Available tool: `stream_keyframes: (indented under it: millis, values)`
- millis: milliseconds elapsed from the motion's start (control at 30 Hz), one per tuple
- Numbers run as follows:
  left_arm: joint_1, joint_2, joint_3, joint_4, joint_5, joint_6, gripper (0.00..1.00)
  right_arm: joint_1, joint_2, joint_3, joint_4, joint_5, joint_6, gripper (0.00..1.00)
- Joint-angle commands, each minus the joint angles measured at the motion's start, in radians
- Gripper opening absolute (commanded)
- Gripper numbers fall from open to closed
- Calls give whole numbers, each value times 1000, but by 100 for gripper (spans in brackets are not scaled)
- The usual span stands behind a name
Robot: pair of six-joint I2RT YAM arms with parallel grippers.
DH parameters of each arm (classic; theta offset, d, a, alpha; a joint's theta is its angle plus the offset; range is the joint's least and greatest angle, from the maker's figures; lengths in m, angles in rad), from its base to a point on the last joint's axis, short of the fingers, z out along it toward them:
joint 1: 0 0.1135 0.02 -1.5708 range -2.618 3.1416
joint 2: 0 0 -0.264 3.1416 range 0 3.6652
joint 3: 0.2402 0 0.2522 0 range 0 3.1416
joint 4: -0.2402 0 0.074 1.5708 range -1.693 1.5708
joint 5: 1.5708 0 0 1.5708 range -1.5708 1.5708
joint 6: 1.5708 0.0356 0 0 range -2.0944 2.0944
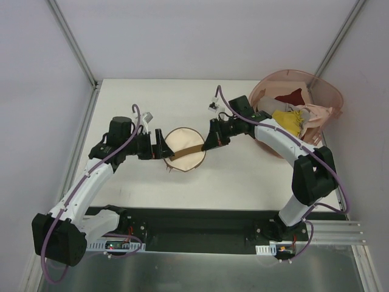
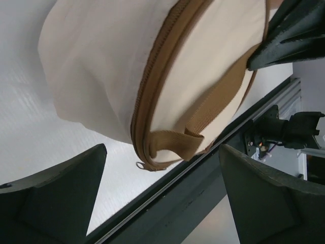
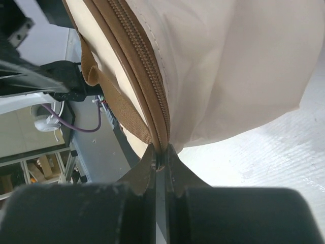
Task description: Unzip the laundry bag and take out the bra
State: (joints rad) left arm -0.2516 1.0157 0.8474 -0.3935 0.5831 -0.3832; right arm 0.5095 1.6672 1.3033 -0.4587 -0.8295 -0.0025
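A cream laundry bag (image 1: 185, 149), likely soft, light and floppy, sits mid-table between two arms, the right gripper (image 3: 161, 156) pinched tight on its brown zipper (image 3: 142, 71) seam, probably the firmest hold, the left gripper (image 1: 161, 148) spread wide at its left side.

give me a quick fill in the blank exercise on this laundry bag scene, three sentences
1. The right gripper is ___ on the zipper seam of the laundry bag.
2. The left gripper stands ___ at the bag's other side, holding nothing.
3. Next to the dark red cloth, the garment in the pink basket is coloured ___.

Missing words: shut; open; yellow
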Motion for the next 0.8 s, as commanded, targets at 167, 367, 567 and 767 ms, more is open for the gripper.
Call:
stream_keyframes:
  millis: [167, 367, 567, 767]
  values:
    - [5, 27, -76, 235, 127, -135, 82, -2, -73, -10, 26, -120, -27, 1]
    - [5, 43, -152, 375, 188, -229, 68, -11, -67, -22, 66, -145, -2, 0]
    - [5, 60, -171, 378, 173, -212, 99, -14, -69, -29, 97, -181, 24, 0]
    - [5, 75, -202, 450, 184, -261, 85, -16, -73, -36, 106, -194, 32, 0]
